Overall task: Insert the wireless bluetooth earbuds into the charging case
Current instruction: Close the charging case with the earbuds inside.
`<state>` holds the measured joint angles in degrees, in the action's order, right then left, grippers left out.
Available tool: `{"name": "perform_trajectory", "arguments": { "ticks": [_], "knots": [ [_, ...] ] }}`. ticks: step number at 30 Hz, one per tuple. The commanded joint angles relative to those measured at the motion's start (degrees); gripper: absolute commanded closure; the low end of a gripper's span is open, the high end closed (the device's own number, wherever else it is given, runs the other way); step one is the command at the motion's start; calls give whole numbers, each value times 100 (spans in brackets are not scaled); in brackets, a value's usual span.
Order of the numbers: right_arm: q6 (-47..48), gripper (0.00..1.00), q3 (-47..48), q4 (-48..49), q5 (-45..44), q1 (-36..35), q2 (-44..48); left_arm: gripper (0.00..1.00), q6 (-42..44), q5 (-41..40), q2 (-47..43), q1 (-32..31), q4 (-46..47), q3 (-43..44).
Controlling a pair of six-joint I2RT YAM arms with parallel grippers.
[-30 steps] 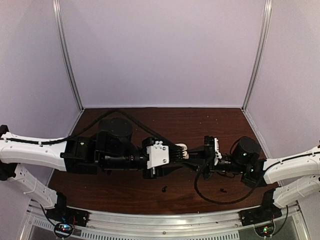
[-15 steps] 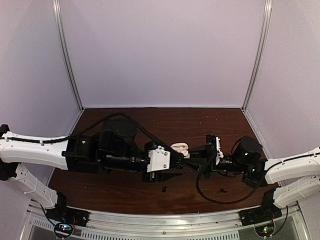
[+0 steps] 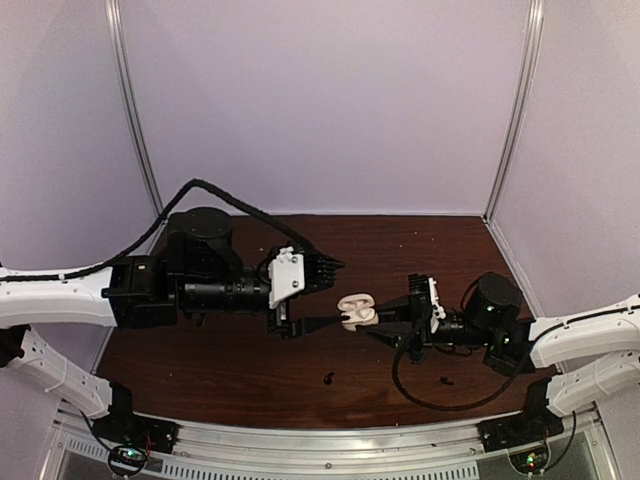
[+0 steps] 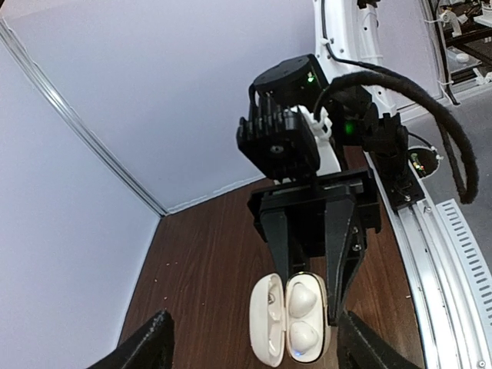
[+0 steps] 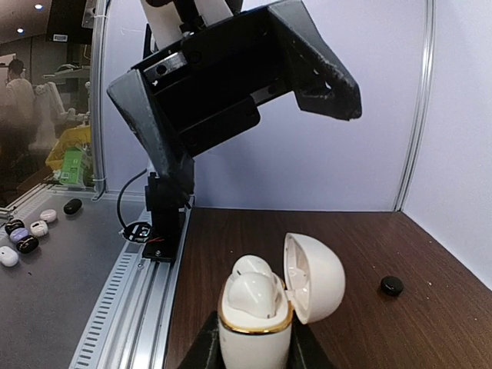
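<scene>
White earbuds (image 5: 254,286) in charging case (image 5: 317,278); case in right gripper (image 3: 380,316)

Charging case (image 3: 356,311): mid-table, between the jaws of the right gripper (image 3: 372,318), which reaches in from its right; two earbuds (image 4: 301,294) seated inside. Left gripper (image 3: 338,292): left of the case, apart. Loose earbud (image 3: 329,378): on table (image 3: 250,370), before the case, leftward. Second loose earbud (image 3: 447,381): rightward.

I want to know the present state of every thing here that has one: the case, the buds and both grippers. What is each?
white charging case: lid open, upright, held off the table
white earbuds: both seated in the case
black earbuds: two, loose on the table
left gripper: open, empty, raised near the case
right gripper: shut on the case
</scene>
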<state>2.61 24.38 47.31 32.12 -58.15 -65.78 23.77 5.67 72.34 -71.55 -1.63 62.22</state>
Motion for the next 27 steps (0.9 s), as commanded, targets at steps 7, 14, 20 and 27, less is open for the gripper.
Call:
{"name": "perform_trajectory", "arguments": {
  "ticks": [7,14,20,27],
  "knots": [
    [-33,100,211,6,150,-38,82,26,-241,729,429,19,27,-20],
    [-41,100,195,72,113,-40,109,26,-247,1063,619,18,-199,136],
    [-179,100,116,175,-100,-11,157,32,-142,1566,570,18,-303,135],
    [-627,100,22,446,-158,177,176,37,20,1546,519,-17,-534,205]
  ]
}}
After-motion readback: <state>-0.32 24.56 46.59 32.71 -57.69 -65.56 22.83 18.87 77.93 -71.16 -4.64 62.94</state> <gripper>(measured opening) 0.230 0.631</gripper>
